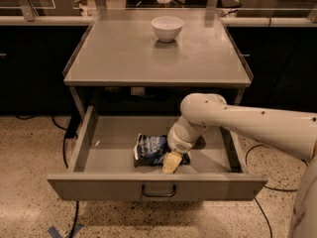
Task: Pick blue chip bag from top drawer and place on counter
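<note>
Counter: straight ahead, directly over the drawer.
Bowl: on the counter, near its back edge, about centre.
Top drawer: standing out below the counter's front edge.
Blue chip bag: on the drawer floor, near the middle, close behind the front panel.
Gripper: down inside the drawer, against the bag's right side.
Arm: reaching in from the right.
</note>
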